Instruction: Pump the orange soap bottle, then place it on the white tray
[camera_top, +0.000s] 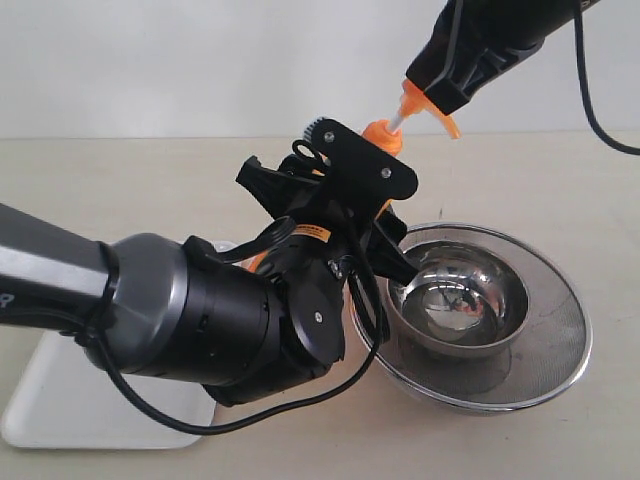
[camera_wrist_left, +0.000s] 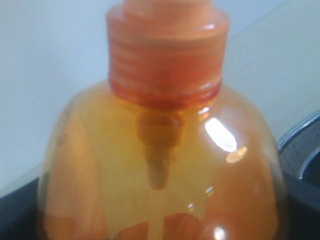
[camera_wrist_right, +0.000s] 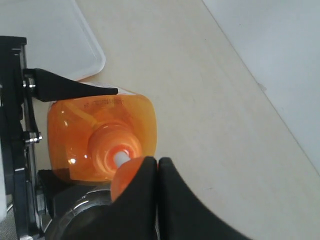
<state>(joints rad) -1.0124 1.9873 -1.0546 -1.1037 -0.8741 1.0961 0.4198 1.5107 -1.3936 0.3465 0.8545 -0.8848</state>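
Metal gleams at the right of the exterior view, where we see a steel bowl (camera_top: 460, 345) inside a mesh strainer (camera_top: 560, 350) on the surface (camera_top: 560, 180). At the centre the left tool (camera_top: 340, 215) is clamped on the orange soap bottle (camera_top: 381, 135), which is mostly hidden behind it. From the upper right the right tool (camera_top: 432, 92) touches the pump head (camera_top: 450, 125). The white tray (camera_top: 60, 400) lies at the lower left.

In the left wrist view the bottle's (camera_wrist_left: 160, 165) shoulder and collar fill our sight, with the strainer's (camera_wrist_left: 300, 145) rim just beside it.

In the right wrist view the right tool's (camera_wrist_right: 157, 167) jaws are pressed together, tips on the pump head (camera_wrist_right: 125, 175). A left-tool finger (camera_wrist_right: 75, 87) lies against the bottle's (camera_wrist_right: 135, 120) side, and a tray (camera_wrist_right: 50, 30) corner shows beyond.
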